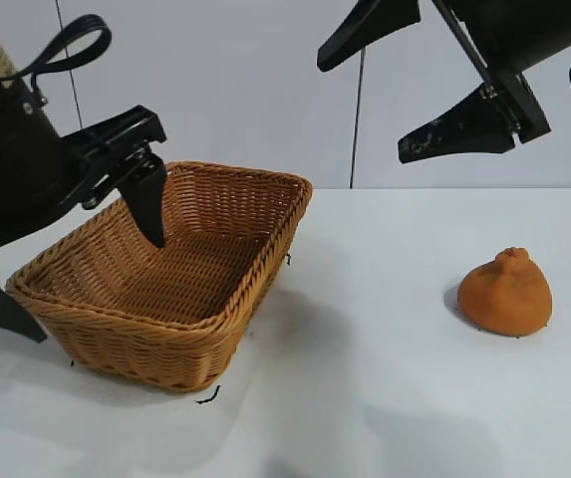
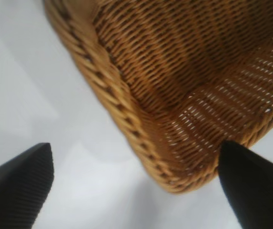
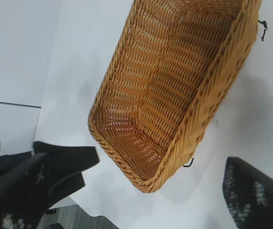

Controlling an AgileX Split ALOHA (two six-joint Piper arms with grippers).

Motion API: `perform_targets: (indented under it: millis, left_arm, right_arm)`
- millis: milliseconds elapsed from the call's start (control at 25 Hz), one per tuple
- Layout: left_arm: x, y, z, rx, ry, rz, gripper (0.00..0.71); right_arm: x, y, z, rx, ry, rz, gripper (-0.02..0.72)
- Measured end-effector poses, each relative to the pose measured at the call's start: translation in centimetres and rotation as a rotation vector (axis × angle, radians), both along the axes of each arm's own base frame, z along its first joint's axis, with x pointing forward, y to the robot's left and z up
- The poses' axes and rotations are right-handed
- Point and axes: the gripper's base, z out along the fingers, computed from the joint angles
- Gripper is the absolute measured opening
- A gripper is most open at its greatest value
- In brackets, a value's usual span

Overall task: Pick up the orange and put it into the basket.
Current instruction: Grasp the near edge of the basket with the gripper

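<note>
The orange [image 1: 504, 294] sits on the white table at the right, apart from everything; neither wrist view shows it. The tan wicker basket [image 1: 235, 175] stands at the left and holds nothing. My left gripper [image 1: 106, 269] is open over the basket's left end, one finger [image 1: 150, 214] hanging inside the rim. In the left wrist view the gripper [image 2: 136, 186] straddles a basket corner [image 2: 112, 95]. My right gripper [image 1: 360, 112] is open and empty, high above the table between basket and orange. In the right wrist view the gripper [image 3: 162, 160] looks down on the basket [image 3: 212, 90].
A small black thread [image 1: 208, 396] lies on the table by the basket's near corner. A white wall stands behind. The right wrist view shows the table's edge with grey floor [image 3: 79, 220] beyond it.
</note>
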Motion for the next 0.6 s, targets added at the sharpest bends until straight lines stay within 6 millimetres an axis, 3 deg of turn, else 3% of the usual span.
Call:
perform_targets:
  millis: [240, 600]
  left_arm:
    - [2.2, 0.8, -0.5, 0.024, 0.048, 0.093, 0.673]
    - [0.9, 1.7, -2.7, 0.031, 0.124, 0.197, 0.673]
  right_arm:
    - [0.0, 0.0, 0.0, 0.000, 0.001, 0.001, 0.696]
    - [0.0, 0.0, 0.0, 0.001, 0.002, 0.003, 0.696]
